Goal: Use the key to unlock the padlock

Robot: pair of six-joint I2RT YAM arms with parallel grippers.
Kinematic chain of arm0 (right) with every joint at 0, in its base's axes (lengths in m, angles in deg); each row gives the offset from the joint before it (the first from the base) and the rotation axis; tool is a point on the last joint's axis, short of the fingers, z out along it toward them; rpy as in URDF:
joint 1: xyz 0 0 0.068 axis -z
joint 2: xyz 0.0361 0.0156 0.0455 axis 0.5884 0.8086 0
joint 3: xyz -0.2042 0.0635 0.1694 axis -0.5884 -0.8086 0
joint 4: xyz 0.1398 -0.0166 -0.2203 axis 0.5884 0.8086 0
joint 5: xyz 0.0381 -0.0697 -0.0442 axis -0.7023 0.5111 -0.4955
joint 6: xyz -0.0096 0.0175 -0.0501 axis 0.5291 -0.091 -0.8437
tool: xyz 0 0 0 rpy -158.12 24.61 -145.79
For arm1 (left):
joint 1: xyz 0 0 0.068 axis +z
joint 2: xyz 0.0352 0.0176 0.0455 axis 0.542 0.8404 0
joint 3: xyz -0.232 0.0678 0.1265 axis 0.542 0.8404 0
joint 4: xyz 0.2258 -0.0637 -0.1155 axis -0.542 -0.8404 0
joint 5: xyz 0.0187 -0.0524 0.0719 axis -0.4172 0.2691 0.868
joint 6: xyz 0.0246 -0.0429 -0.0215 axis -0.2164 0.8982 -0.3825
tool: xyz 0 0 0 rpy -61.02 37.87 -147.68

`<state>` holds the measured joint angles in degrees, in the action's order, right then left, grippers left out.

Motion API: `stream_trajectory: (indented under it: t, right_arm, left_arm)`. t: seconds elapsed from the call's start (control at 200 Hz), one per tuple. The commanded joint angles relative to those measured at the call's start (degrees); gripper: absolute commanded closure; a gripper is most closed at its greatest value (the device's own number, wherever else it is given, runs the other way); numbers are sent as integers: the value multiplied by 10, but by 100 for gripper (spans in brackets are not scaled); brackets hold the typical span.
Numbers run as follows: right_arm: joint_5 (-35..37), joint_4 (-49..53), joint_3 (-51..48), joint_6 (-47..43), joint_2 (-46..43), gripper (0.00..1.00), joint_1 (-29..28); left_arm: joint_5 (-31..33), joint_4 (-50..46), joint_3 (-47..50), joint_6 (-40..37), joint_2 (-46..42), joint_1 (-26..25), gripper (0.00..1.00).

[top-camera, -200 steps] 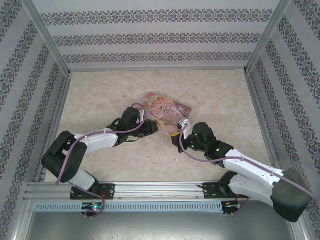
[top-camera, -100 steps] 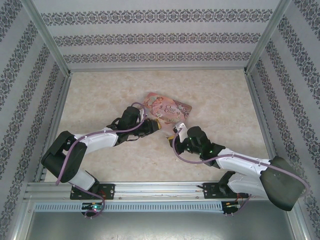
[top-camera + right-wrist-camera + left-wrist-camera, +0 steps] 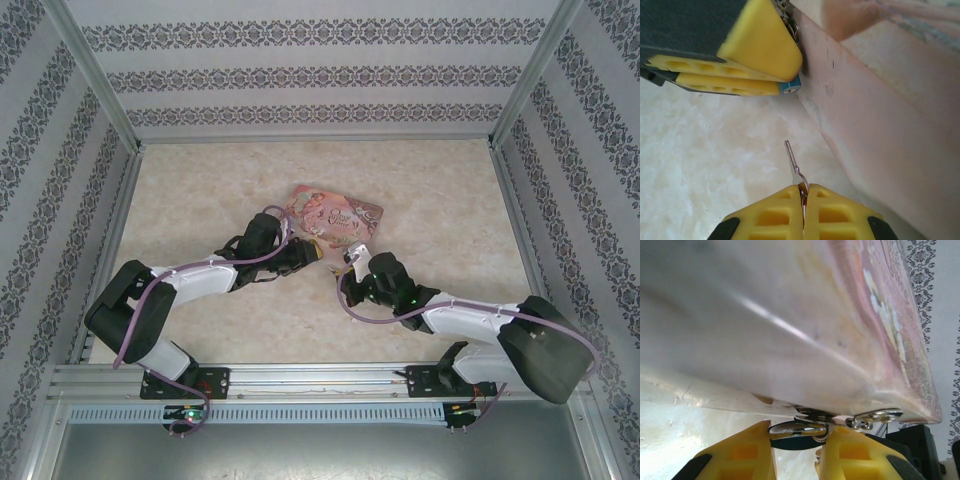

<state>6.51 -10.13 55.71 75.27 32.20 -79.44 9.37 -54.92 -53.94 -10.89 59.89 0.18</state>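
Observation:
The tiny padlock (image 3: pixel 790 443) has a dark blue body and a silvery shackle, and it hangs from the clasp on the near edge of the pink tin (image 3: pixel 335 215). My left gripper (image 3: pixel 797 437) is shut on the padlock, its yellow fingers on either side. In the right wrist view the padlock's blue end (image 3: pixel 792 87) pokes out from under the left fingers (image 3: pixel 760 45). My right gripper (image 3: pixel 803 190) is shut on the key (image 3: pixel 791 159). The key's thin shaft points up toward the padlock with a gap between them. From above, the left gripper (image 3: pixel 312 255) and right gripper (image 3: pixel 350 256) face each other.
The tin's pale side wall (image 3: pixel 875 125) runs close along the right of the key. Bare marble tabletop (image 3: pixel 200 190) lies around the tin, ringed by patterned walls (image 3: pixel 320 75) and a metal rail (image 3: pixel 300 380) at the near edge.
My right arm has swung left and lowered, bringing the key closer to the padlock. The left arm and the tin have stayed put.

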Motion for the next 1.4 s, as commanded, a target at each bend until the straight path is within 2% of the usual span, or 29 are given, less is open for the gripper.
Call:
stream_trajectory:
  t: [0.0, 1.394]
  right_arm:
    - [11, -32, 18, 2, 9, 100, -6]
    - [32, -58, 50, 7, 74, 100, -7]
  left_arm:
    - [-25, 46, -19, 22, 4, -7, 92]
    - [-37, 66, -17, 36, 18, -8, 92]
